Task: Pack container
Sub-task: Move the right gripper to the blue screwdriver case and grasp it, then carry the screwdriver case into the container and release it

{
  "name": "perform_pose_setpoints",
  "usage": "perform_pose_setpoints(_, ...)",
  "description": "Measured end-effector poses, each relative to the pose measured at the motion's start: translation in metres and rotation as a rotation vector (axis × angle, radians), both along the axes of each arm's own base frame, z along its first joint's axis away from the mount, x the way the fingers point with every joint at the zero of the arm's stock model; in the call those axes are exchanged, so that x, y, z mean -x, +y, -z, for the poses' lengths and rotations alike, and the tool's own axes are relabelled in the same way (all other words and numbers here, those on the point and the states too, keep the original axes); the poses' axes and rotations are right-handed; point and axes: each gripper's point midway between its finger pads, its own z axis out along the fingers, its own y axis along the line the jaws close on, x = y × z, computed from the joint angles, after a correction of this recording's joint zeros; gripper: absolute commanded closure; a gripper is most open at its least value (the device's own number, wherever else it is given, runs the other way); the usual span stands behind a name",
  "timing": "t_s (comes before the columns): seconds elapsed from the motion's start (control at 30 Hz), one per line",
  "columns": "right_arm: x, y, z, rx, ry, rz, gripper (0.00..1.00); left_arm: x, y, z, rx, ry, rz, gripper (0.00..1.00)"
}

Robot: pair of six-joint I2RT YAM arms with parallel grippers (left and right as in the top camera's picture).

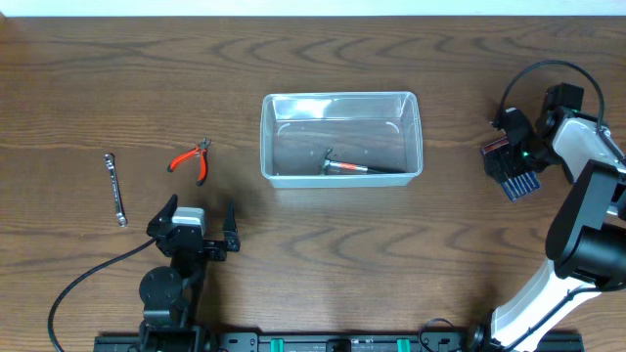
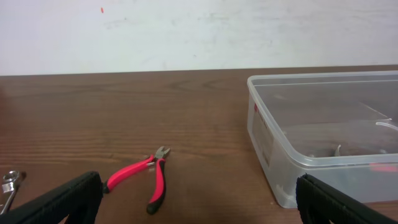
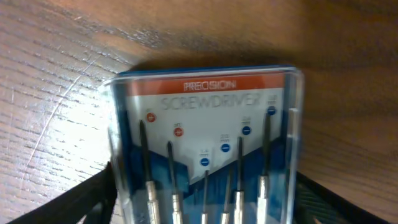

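The clear plastic container stands at the table's middle, with a small hammer with a red and black handle lying in it. My right gripper is closing on a blue precision screwdriver set case, right of the container and apart from it. My left gripper is open and empty at the front left. In the left wrist view the container is ahead on the right and my open jaws frame the bottom edge.
Red-handled pliers lie left of the container, just beyond my left gripper; they also show in the left wrist view. A metal wrench lies further left, with its end at the left wrist view's edge.
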Motion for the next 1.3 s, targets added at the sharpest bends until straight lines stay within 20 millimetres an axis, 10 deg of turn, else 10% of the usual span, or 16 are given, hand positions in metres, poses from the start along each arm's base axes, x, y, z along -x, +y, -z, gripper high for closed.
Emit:
perform_pose_setpoints(0.37, 0.0, 0.0, 0.0, 0.0, 0.0, 0.0, 0.3, 0.0, 0.0, 0.0, 0.0, 0.0, 0.0, 0.02)
perform_pose_setpoints(0.6, -0.001, 0.001, 0.0, -0.006, -0.003, 0.001, 0.51, 0.0, 0.0, 0.0, 0.0, 0.0, 0.0, 0.02)
perform_pose_setpoints(0.73, -0.003, 0.006, -0.002, -0.032, -0.01, 0.018, 0.83, 0.0, 0.0, 0.0, 0.0, 0.0, 0.0, 0.02)
perform_pose_setpoints(0.87, -0.013, 0.02, -0.016, -0.058, -0.021, 0.009, 0.83, 0.0, 0.0, 0.0, 0.0, 0.0, 0.0, 0.02)
perform_pose_setpoints(1.07, -0.074, 0.079, -0.118, -0.031, -0.239, -0.139, 0.99, 0.0, 0.0, 0.0, 0.0, 0.0, 0.0, 0.02)
perform_pose_setpoints(1.2, -0.096, 0.164, -0.219, -0.027, -0.489, -0.344, 0.99, 0.0, 0.0, 0.0, 0.0, 0.0, 0.0, 0.02)
perform_pose_setpoints(1.3, -0.078, 0.243, -0.259, -0.059, -0.589, -0.56, 0.99, 0.0, 0.0, 0.0, 0.0, 0.0, 0.0, 0.02)
